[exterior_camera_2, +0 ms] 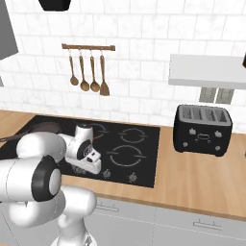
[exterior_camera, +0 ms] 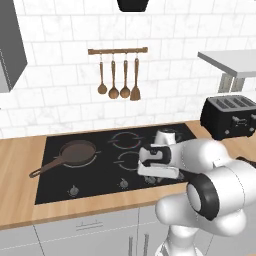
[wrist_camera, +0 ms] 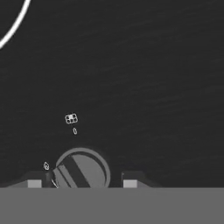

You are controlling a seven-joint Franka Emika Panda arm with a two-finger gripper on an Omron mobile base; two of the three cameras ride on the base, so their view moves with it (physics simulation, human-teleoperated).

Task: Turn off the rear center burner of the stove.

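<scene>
The pincer (wrist_camera: 83,180) hangs low over the stove (exterior_camera: 55,150), its tips spread to either side of a silver knob (wrist_camera: 82,169) without visibly pinching it. The rear center burner (exterior_camera: 125,139), behind the arm, reads dark rather than red. Whether the knob is fully turned cannot be told; retreat remains.

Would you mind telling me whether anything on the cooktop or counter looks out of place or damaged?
Nothing stands out. The frying pan sits flat on the stove, the toaster stands upright on the counter, and the hand straddles a silver knob.
</scene>
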